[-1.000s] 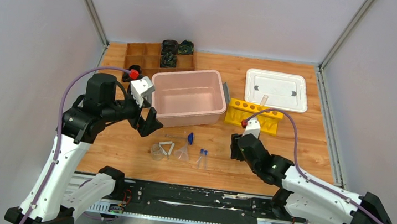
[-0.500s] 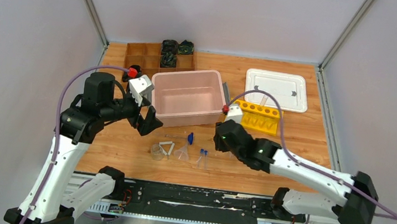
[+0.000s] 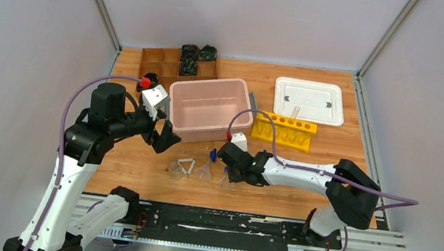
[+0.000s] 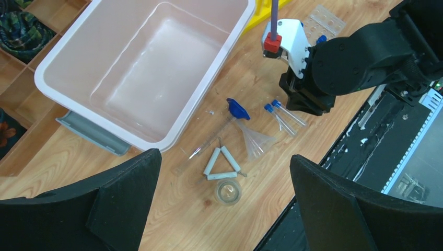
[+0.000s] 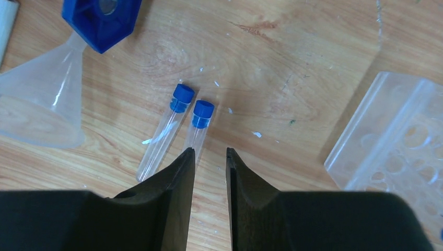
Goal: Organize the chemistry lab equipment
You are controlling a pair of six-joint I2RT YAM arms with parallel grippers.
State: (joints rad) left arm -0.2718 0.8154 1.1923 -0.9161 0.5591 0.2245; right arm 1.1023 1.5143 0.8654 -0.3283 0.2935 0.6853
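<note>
Two blue-capped clear tubes (image 5: 183,112) lie side by side on the wood, also in the top view (image 3: 226,176). My right gripper (image 5: 210,151) hovers just over their lower ends, jaws a narrow gap apart with nothing between them; its left finger covers part of the right tube. A clear funnel (image 5: 36,112), a blue-tipped rod (image 4: 237,109), a white wire triangle (image 4: 222,162) and a small clear beaker (image 4: 229,191) lie to the left. A clear holed tray (image 5: 397,141) lies at the right. My left gripper (image 4: 222,155) is wide open, high above the triangle and beaker.
The pink bin (image 3: 241,126) stands behind the small items, the yellow tube rack (image 3: 284,129) to its right, the white lid (image 3: 309,100) at the back right. The brown compartment box (image 3: 157,62) is at the back left. The table's front rail (image 3: 216,218) is close by.
My right arm has swung left from in front of the yellow rack to over the two blue-capped tubes. The left arm has hardly moved.
</note>
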